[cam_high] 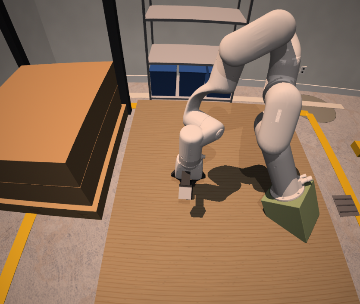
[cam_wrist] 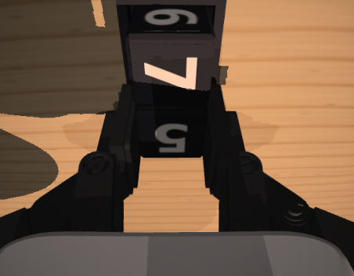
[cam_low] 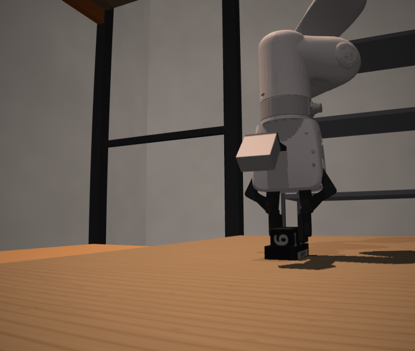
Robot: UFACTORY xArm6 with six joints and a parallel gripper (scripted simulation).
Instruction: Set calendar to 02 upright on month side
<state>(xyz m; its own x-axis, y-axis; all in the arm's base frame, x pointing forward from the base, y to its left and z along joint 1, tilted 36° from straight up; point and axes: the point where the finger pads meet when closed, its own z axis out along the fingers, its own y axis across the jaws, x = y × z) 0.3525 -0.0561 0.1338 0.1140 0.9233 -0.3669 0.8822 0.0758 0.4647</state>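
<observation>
A black tray (cam_low: 280,253) (cam_wrist: 220,23) lies on the wooden table, with a white printed label on its right side in the exterior view. The front cube (cam_low: 281,239) (cam_wrist: 170,49) stands in it, with a sideways 6 on its front and a 7 on top. The rear cube (cam_wrist: 171,137) shows a 5 in the wrist view. My gripper (cam_low: 290,234) (cam_wrist: 171,107) points down, its fingers shut on the rear cube from both sides. The fingers hide most of the right-side faces, so I cannot read the date. In the top view the wrist camera's housing hides nearly everything at the fingers.
The arm's green base (cam_high: 288,212) stands on the table (cam_high: 206,261) at the right. A large stack of brown boxes (cam_high: 42,114) stands beyond the table's left edge. A shelf rack (cam_high: 181,54) with blue bins stands behind the table.
</observation>
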